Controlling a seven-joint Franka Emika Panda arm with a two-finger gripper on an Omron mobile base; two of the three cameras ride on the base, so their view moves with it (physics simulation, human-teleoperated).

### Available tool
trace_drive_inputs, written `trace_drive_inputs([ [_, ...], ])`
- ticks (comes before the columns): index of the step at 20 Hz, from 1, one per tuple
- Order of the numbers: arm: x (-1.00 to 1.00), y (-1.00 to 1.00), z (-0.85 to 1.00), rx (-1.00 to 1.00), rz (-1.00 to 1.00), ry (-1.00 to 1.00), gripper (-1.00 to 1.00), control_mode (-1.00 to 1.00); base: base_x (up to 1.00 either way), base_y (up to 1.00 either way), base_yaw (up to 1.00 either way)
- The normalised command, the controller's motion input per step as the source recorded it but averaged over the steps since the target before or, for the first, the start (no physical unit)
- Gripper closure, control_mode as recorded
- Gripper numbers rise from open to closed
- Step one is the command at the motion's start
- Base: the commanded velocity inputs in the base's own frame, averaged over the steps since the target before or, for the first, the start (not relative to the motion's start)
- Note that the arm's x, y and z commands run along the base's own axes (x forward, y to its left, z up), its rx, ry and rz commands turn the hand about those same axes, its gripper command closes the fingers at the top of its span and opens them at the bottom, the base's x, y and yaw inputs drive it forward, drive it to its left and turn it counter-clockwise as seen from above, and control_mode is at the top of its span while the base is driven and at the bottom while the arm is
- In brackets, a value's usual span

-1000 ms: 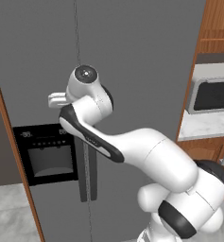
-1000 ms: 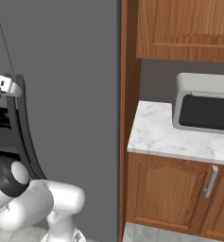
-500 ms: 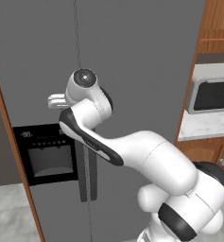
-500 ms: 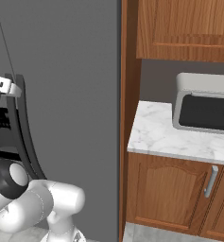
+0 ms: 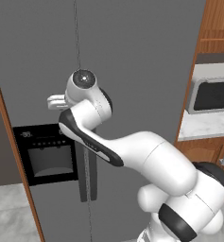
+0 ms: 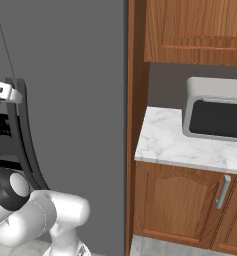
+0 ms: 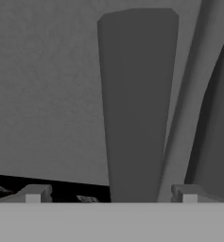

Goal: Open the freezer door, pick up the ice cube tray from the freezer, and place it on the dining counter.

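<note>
Gripper [image 7: 111, 194] jaws spread wide, straddling the dark curved handle [image 7: 137, 104] of the closed freezer door [image 5: 42, 56], above the dispenser panel [image 5: 47, 153].

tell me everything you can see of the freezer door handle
The handle is a long, dark grey, matte bar, slightly curved, running vertically along the freezer door beside the black dispenser. The door is shut. The open gripper straddles the handle, one fingertip on each side, neither clearly touching it.

Kitchen: grey fridge [image 5: 132, 56], microwave [image 6: 217, 116] on marble counter [image 6: 175, 145], wooden cabinets [image 6: 190, 30].
</note>
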Motion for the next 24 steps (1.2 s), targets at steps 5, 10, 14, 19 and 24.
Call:
trace_drive_inputs([
  [5, 0.0, 0.23, -0.12, -0.02, 0.0, 0.0, -1.0, -1.0, 0.0, 0.0, 0.0],
  [10, 0.02, 0.18, -0.01, 0.0, 0.0, 0.0, -1.0, -1.0, 0.0, 0.0, 0.0],
  [14, 0.13, 0.03, 0.0, 0.0, 0.0, 0.0, -1.0, -1.0, 0.0, 0.0, 0.0],
  [19, 0.12, 0.0, 0.0, 0.0, 0.0, 0.0, -1.0, -1.0, 0.0, 0.0, 0.0],
  [24, 0.14, -0.01, 0.0, 0.0, 0.0, 0.0, -1.0, -1.0, 0.0, 0.0, 0.0],
])
